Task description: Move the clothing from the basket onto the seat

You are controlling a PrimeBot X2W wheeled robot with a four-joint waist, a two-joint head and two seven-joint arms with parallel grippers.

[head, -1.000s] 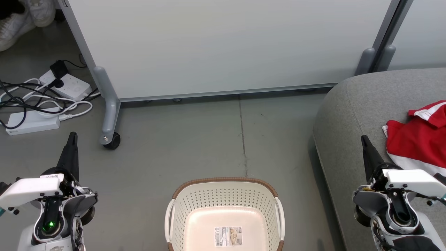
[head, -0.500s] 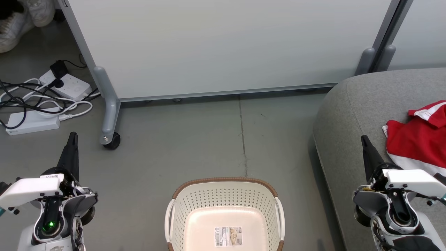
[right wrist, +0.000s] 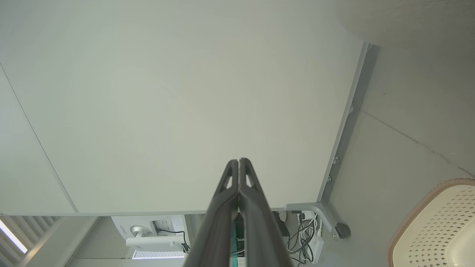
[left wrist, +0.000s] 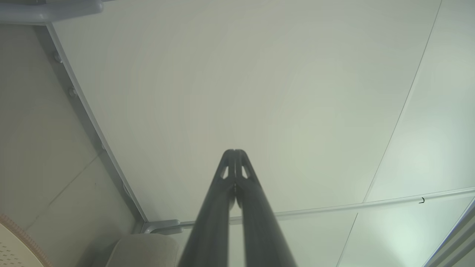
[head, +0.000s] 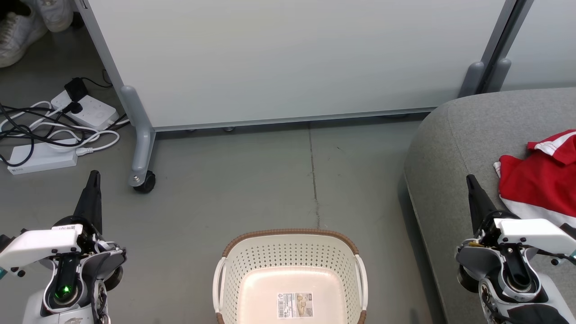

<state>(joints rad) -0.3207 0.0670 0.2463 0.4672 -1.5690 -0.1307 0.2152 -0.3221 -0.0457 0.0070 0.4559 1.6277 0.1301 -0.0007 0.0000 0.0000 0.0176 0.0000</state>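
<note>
The red clothing [head: 542, 180] with white striped trim lies on the grey seat [head: 454, 148] at the right edge. On the floor at bottom centre stands the cream basket [head: 290, 252] with a brown rim; inside it only a label sticker shows. My left gripper [head: 93, 173] is shut and holds nothing, low at the left above the floor. My right gripper [head: 470, 178] is shut and holds nothing, over the seat just left of the clothing. The wrist views show each pair of fingers pressed together, the left gripper [left wrist: 235, 151] and the right gripper [right wrist: 238, 160] both facing a white panel.
A white partition panel [head: 288, 58] on grey caster legs [head: 143, 180] stands behind the basket. Power strips and tangled cables [head: 49, 130] lie on the floor at the left. A person's white shoes [head: 27, 20] are at the top left corner.
A person's white shoes at the top left corner have shifted a little. Nothing else has moved.
</note>
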